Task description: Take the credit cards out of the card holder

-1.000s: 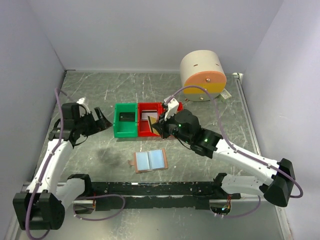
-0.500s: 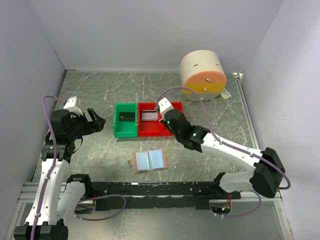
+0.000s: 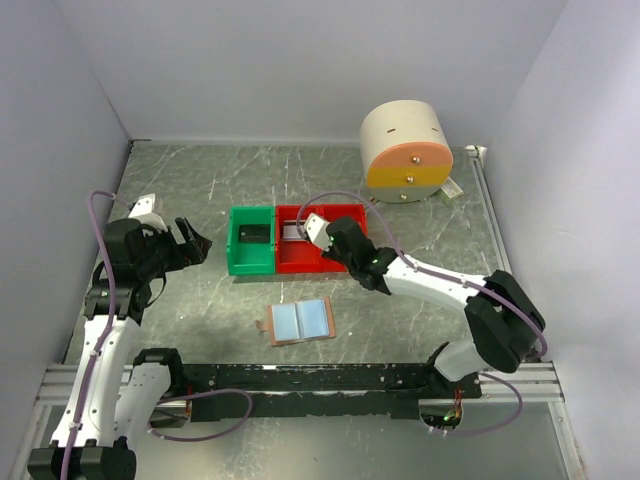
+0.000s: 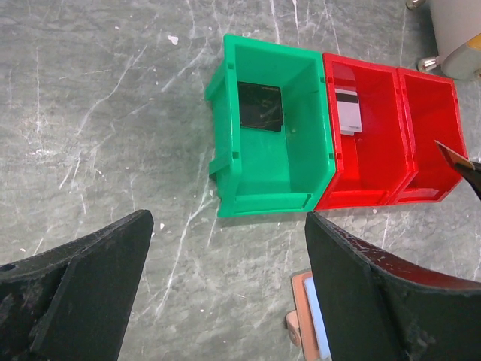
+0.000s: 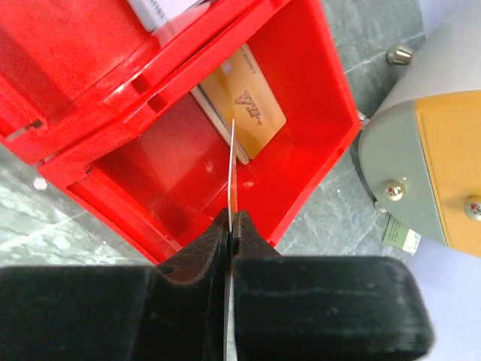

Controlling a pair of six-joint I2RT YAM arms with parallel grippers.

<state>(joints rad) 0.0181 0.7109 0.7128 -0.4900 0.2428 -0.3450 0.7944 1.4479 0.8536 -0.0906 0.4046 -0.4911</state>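
Note:
The card holder [image 3: 302,321] lies open on the table, its pale blue lining up; its edge also shows in the left wrist view [image 4: 307,316]. My right gripper [image 3: 335,238] is shut on a thin card [image 5: 232,169], held edge-on over the right red bin [image 5: 316,90]. A gold-brown card [image 5: 244,105] lies in that bin on top of a pale one. A silver-grey card [image 4: 347,109] lies in the middle red bin [image 4: 331,143]. A dark card [image 4: 260,107] lies in the green bin [image 4: 225,98]. My left gripper [image 4: 225,286] is open and empty, left of the bins.
A big cream cylinder with an orange band [image 3: 405,150] stands at the back right, close to the right red bin. Grey walls close in the table on three sides. A black rail [image 3: 300,378] runs along the near edge.
My right gripper has carried the held card down and over the right red bin. The left arm drew back to the left, then stayed still.

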